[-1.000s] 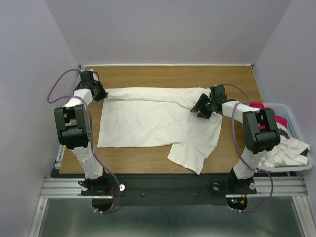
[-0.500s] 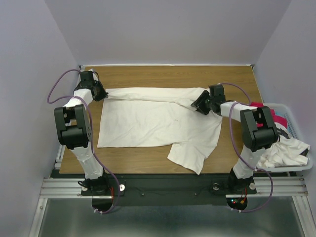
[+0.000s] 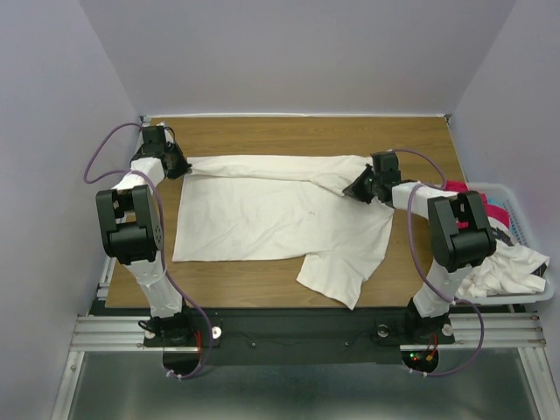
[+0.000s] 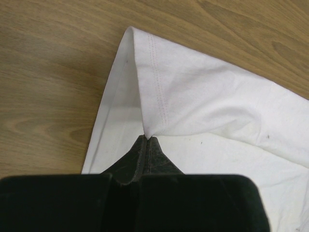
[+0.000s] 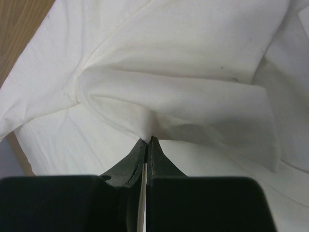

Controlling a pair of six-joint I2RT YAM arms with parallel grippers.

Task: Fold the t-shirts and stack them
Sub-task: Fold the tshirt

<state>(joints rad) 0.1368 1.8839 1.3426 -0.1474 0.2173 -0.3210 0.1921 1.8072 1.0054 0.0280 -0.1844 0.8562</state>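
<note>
Your left fingers [image 4: 133,162] are pinched shut on the off-white t-shirt [image 3: 280,214] at its hem corner, and your right fingers [image 5: 159,162] on a bunched fold. Its long edge runs between both pinches, and the body spreads over the worktop [image 3: 306,136] on their near side.

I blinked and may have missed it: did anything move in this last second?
The right hand shifted slightly farther back and looks narrower, now pinching the off-white t-shirt. The left hand kept its pinch on the shirt's far-left corner; the shirt barely moved.
</note>
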